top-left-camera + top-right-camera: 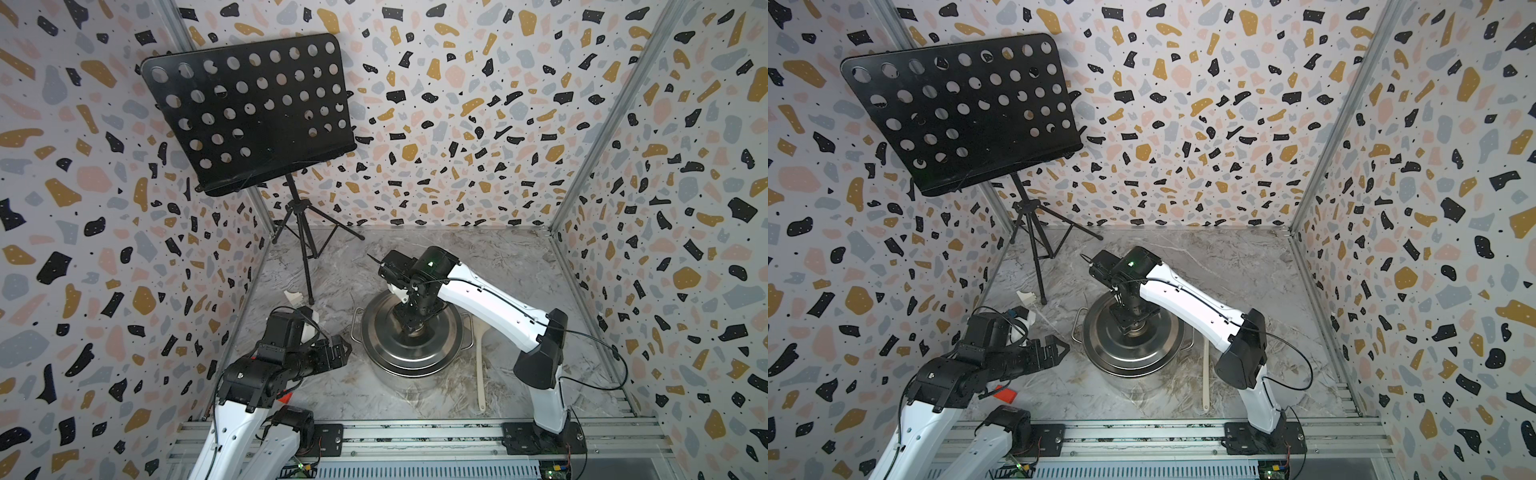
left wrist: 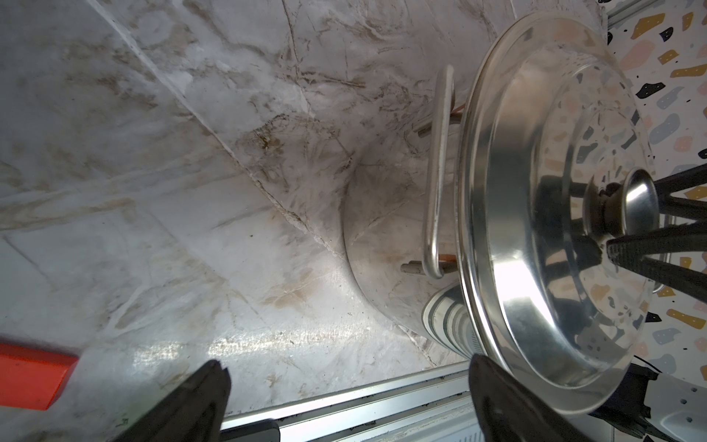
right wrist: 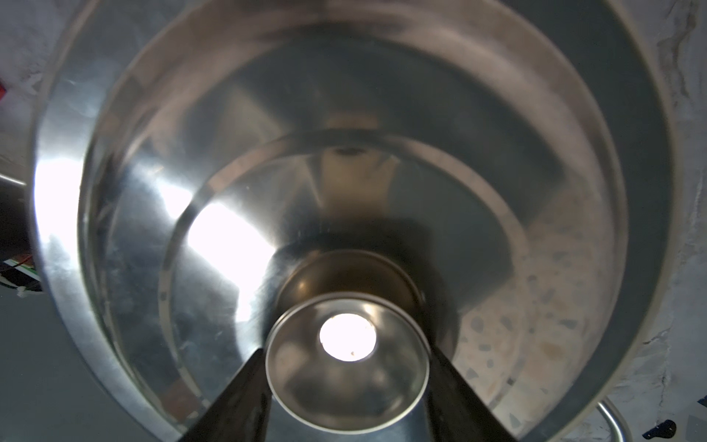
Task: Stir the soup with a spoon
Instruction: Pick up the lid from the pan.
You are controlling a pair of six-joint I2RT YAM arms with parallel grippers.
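Note:
A large steel pot [image 1: 399,376] [image 1: 1129,380] stands mid-table, covered by a flat steel lid [image 1: 386,340] [image 2: 535,268]. The soup is hidden under that lid. My right gripper [image 1: 413,328] [image 3: 347,350] reaches down from above, its two fingers pressed against either side of the lid's centre knob [image 3: 346,367] [image 2: 635,199]. The cream spoon [image 1: 480,365] [image 1: 1205,374] lies flat on the table right of the pot, handle toward the front. Left of the pot, my left gripper [image 1: 343,347] [image 2: 348,361] hovers wide open with nothing between its fingers.
A black music stand [image 1: 249,112] on a tripod stands at the back left. A red block [image 1: 1005,394] [image 2: 30,377] lies under the left arm. A small white piece [image 1: 293,297] sits by the tripod foot. An aluminium rail [image 1: 415,432] lines the front edge; patterned walls enclose three sides.

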